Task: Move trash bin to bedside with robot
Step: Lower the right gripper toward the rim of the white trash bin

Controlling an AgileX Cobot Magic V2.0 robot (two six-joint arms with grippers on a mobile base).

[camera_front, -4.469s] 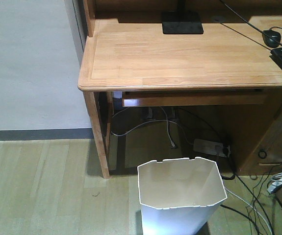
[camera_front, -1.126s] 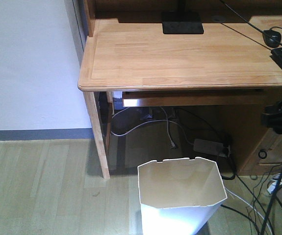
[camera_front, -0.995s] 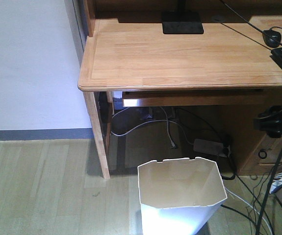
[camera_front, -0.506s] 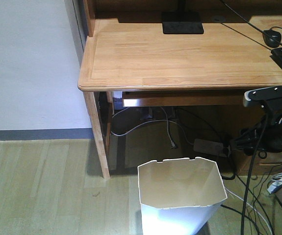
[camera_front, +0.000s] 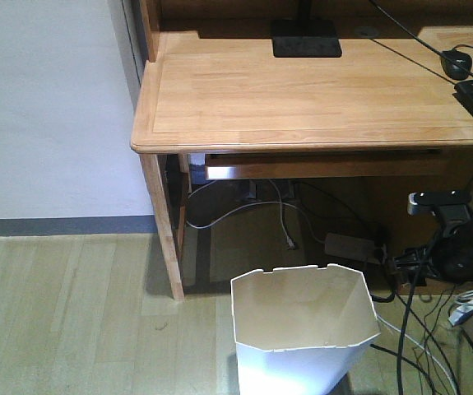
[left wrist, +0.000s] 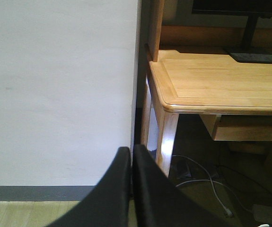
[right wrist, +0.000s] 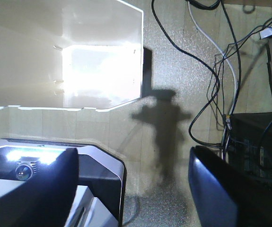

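The white trash bin (camera_front: 303,329) stands on the floor in front of the desk, open and empty, cream inside. In the right wrist view its rim and inside (right wrist: 79,52) fill the upper left. My right arm (camera_front: 458,243) hangs low at the right, just beyond the bin's right rim. My right gripper (right wrist: 133,151) is open and empty over bare floor, right of the bin. My left gripper (left wrist: 131,153) is shut and empty, pointing at the white wall beside the desk leg. The bed is out of view.
The light wooden desk (camera_front: 302,90) with a monitor foot, mouse and keyboard stands behind the bin. Loose cables (camera_front: 417,346) and a power strip (camera_front: 347,244) lie under it and to the right. The robot base (right wrist: 98,175) is below the bin. Cables (right wrist: 211,85) cross the floor.
My right arm has come into view from the right and dropped from desk-edge height to beside the bin's right rim. The bin has not moved.
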